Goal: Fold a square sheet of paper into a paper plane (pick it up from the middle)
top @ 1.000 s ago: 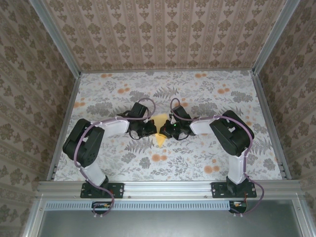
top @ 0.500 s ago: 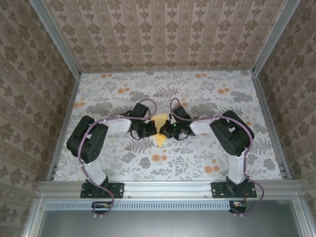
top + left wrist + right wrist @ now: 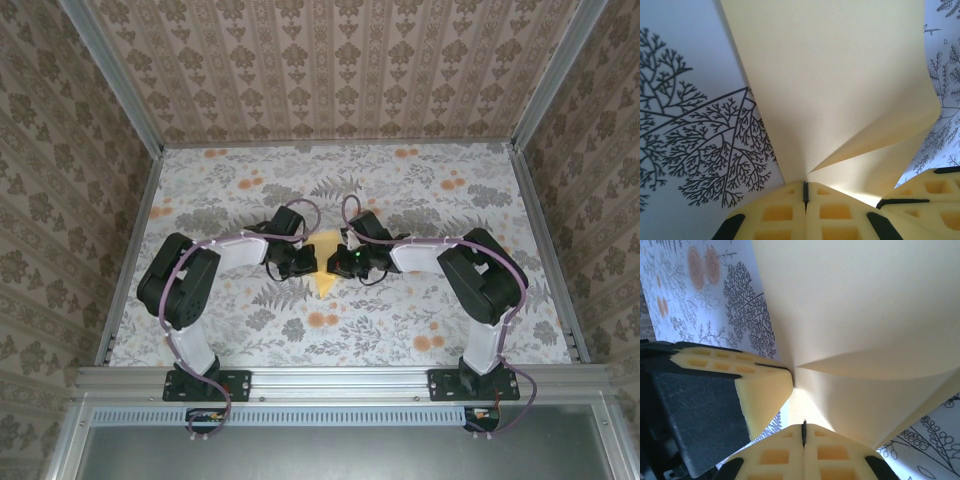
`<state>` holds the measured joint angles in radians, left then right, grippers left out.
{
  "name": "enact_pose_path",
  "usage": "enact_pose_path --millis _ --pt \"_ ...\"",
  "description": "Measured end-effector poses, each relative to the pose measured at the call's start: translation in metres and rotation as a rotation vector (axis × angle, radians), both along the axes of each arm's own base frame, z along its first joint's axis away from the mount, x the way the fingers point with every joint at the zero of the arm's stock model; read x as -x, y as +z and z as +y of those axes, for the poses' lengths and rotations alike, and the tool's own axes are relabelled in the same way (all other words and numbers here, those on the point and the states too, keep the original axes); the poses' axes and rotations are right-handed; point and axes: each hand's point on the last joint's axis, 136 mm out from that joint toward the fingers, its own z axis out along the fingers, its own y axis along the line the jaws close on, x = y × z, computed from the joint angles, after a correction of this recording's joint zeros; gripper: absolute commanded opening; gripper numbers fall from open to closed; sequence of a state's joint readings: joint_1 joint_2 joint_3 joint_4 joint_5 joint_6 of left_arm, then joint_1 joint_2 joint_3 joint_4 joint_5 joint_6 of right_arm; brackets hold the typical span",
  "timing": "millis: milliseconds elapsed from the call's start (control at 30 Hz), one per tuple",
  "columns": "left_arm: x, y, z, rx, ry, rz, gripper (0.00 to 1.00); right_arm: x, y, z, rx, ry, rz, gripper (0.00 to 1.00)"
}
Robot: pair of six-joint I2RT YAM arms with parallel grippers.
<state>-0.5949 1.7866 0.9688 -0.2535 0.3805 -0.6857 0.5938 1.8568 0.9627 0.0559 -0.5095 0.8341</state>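
Observation:
The pale-yellow square sheet of paper (image 3: 322, 284) is at the table's middle, bent along a crease, with a pointed tip toward the near side. My left gripper (image 3: 306, 263) is shut on its left part. In the left wrist view the crease in the paper (image 3: 840, 80) runs right into the closed yellow foam fingertips (image 3: 785, 210). My right gripper (image 3: 338, 263) is shut on the right part. In the right wrist view the paper (image 3: 855, 305) rises from the closed gripper (image 3: 803, 423), and the left gripper's finger (image 3: 757, 385) pinches it just beside.
The table (image 3: 420, 200) has a grey leaf print with small orange flower prints (image 3: 322, 320). Patterned walls and aluminium rails (image 3: 545, 250) close in the left, right and far sides. Both forearms lie low, meeting at the centre.
Both grippers stay shut on the paper at the centre. The left arm's elbow has swung slightly right and the right arm's elbow slightly right and nearer. The paper looks a little more pinched together.

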Motion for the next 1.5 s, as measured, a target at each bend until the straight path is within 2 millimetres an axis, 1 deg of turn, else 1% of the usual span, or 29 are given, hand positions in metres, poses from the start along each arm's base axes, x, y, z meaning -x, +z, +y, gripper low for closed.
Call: enact_pose_path --millis 233,533,600,667,767,867,1167,1500 --pt "-0.003 0.0 -0.002 -0.008 -0.027 -0.011 0.0 0.004 -0.017 -0.003 0.031 0.016 0.024 0.04" --pt "-0.003 0.002 -0.002 -0.008 -0.032 -0.015 0.0 0.004 -0.019 -0.004 0.038 0.01 0.029 0.03" --pt "-0.004 0.005 -0.002 0.0 -0.023 -0.02 0.03 0.004 -0.019 -0.004 0.038 0.004 0.033 0.03" --pt "-0.004 0.014 -0.002 0.021 -0.006 -0.036 0.06 0.003 -0.019 -0.004 0.037 -0.006 0.041 0.03" --pt "-0.002 0.03 -0.005 0.068 0.021 -0.066 0.06 0.003 -0.019 -0.005 0.038 -0.021 0.051 0.03" --pt "0.004 0.038 -0.009 0.112 0.038 -0.069 0.06 0.003 -0.02 -0.005 0.036 -0.035 0.061 0.03" --pt "0.036 0.028 -0.026 0.143 0.023 0.002 0.02 0.002 -0.02 -0.006 0.036 -0.061 0.08 0.02" --pt "0.039 0.02 -0.027 0.151 0.048 0.025 0.01 0.002 -0.02 -0.006 0.036 -0.062 0.08 0.02"
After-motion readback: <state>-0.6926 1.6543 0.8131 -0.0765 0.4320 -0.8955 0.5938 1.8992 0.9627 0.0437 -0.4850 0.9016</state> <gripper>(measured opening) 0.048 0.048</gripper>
